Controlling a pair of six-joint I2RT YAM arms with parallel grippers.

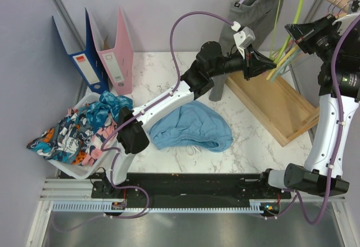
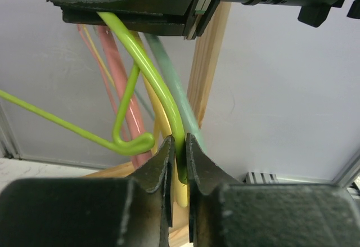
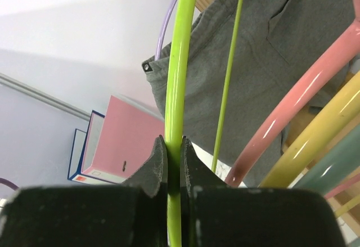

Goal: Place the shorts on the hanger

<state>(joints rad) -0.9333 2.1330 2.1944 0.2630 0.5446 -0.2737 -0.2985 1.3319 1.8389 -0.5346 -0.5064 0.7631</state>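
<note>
The light blue shorts [image 1: 194, 126] lie crumpled on the marble table in front of the left arm, and neither gripper touches them. The lime green hanger [image 1: 300, 8] hangs among other hangers at the wooden rack on the back right. My left gripper [image 1: 271, 65] is shut on its lower curved part; in the left wrist view the gripper [image 2: 179, 146] pinches the lime hanger [image 2: 147, 61]. My right gripper [image 1: 292, 32] is shut on the hanger higher up; in the right wrist view the gripper [image 3: 175, 148] clamps the lime hanger [image 3: 181, 55].
A grey garment [image 1: 256, 10] hangs on the rack; pink [image 3: 298, 106] and yellow [image 3: 320, 146] hangers crowd beside the lime one. The rack's wooden base [image 1: 275, 103] lies at the right. A white basket [image 1: 66, 171] of patterned clothes and binders [image 1: 115, 55] stand at the left.
</note>
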